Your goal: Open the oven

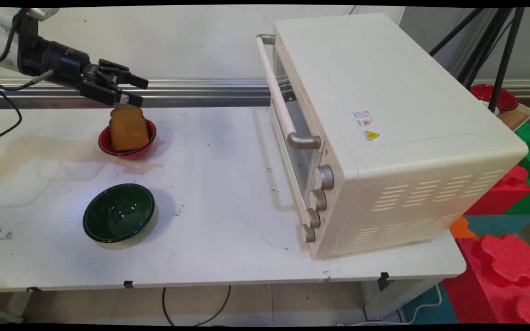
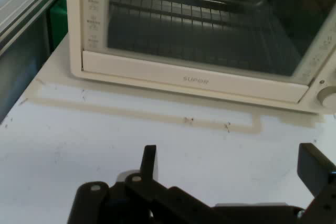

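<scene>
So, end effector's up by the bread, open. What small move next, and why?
Probably tilt down toward the bread slice. The end effector hangs open and empty just above it, aimed sideways at the oven, while the slice stands upright in the red bowl.

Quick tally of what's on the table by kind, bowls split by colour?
Red bowls: 1, holding the bread slice
Green bowls: 1, empty
Bread slices: 1
Toaster ovens: 1
Total: 4
The open gripper hovers just above the bread.
</scene>
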Motion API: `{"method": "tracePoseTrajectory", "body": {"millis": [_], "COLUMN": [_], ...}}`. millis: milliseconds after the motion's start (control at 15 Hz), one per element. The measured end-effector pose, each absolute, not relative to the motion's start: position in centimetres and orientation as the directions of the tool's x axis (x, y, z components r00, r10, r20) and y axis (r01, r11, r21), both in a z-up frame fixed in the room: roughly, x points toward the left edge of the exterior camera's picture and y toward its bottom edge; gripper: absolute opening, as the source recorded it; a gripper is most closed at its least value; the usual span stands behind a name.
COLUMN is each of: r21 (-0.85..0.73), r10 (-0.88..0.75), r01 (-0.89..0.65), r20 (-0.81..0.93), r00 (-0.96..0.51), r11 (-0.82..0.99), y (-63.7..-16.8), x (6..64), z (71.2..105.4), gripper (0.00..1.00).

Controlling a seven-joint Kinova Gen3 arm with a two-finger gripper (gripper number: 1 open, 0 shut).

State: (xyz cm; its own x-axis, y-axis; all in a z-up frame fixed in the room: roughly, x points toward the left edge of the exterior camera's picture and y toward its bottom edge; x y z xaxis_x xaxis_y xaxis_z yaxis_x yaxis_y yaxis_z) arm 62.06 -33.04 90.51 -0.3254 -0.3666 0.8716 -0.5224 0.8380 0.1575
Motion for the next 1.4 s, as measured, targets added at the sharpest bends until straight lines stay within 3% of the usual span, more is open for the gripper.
{"method": "tracePoseTrajectory", "body": {"millis": [1400], "r21": [0.168], "r10": [-0.315], "r01": [-0.522], "r20": [0.926], "r00": [-0.206], "r11": [0.836], "y": [-35.4], "x": [60.1], "z": [95.5], "gripper": [1.00]}}
